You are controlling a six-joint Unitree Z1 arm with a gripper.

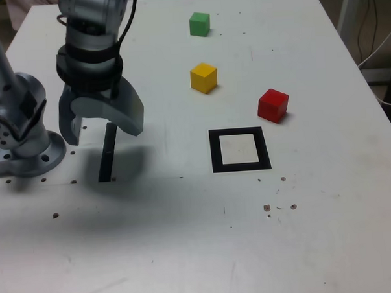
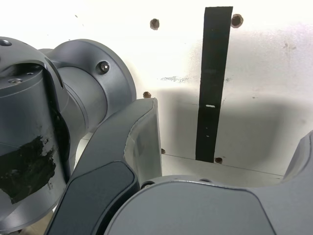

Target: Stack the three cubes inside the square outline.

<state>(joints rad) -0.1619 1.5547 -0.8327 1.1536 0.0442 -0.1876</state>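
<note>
1. The table point(image 1: 327, 199) is showing a white, matt, lightly speckled surface.
2. The three cubes, red point(image 1: 273, 105), yellow point(image 1: 203, 77), green point(image 1: 199, 24), are presenting matt faces.
3. The gripper point(image 1: 100, 128) is appearing as smooth, grey, semi-gloss metal or plastic.
4. The black strip point(image 2: 213, 83) is looking flat and matt.

Grey metal arm point(image 1: 25, 108), dark end effector point(image 1: 100, 121)

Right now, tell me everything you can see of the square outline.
The square outline is a thick black frame, flat on the white table, with a pale, off-white centre. It looks like tape or print, matte. Its sides run roughly parallel to the table edges. Nothing stands in it or touches it: the red cube sits just beyond its far corner on the exterior view's right, apart from it. The gripper hangs well off towards that view's left. The wrist view does not show it.
</note>
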